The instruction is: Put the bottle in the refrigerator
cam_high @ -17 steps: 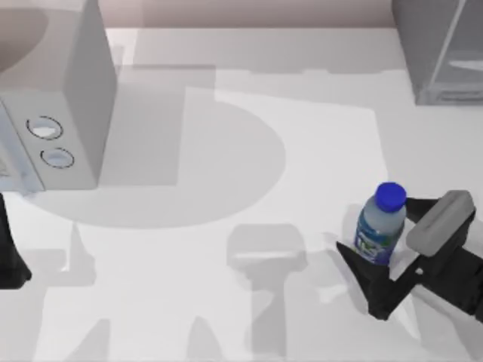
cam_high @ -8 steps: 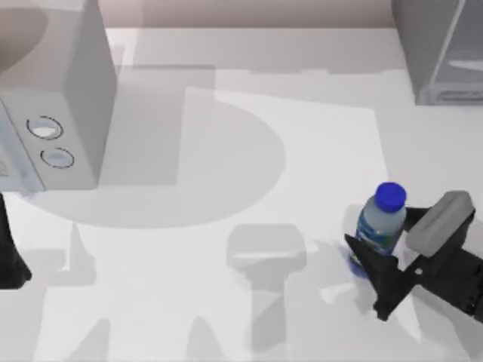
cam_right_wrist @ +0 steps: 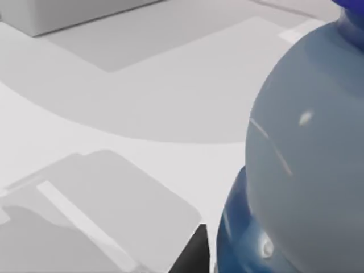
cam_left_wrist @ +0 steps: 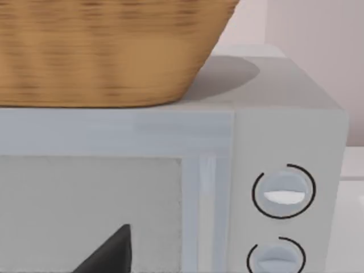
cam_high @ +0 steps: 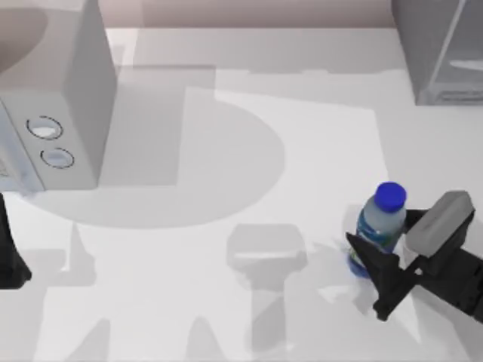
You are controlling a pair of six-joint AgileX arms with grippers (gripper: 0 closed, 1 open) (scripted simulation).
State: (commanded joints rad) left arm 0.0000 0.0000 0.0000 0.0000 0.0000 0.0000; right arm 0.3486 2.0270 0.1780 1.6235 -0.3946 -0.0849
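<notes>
Bottle [cam_high: 381,225] stands upright on tabletop [cam_high: 302,151] near its right edge; right gripper [cam_high: 377,245] at its lower body, fingers [cam_high: 366,253] clamped on it. Refrigerator [cam_high: 441,49] at far right corner, well apart from bottle. Left arm parked at left edge by white box w/ two dials [cam_high: 53,105]; its fingers: cannot tell.

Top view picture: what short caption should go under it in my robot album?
Right gripper shut on the upright bottle near the table's right side, refrigerator waiting at the far right corner.
</notes>
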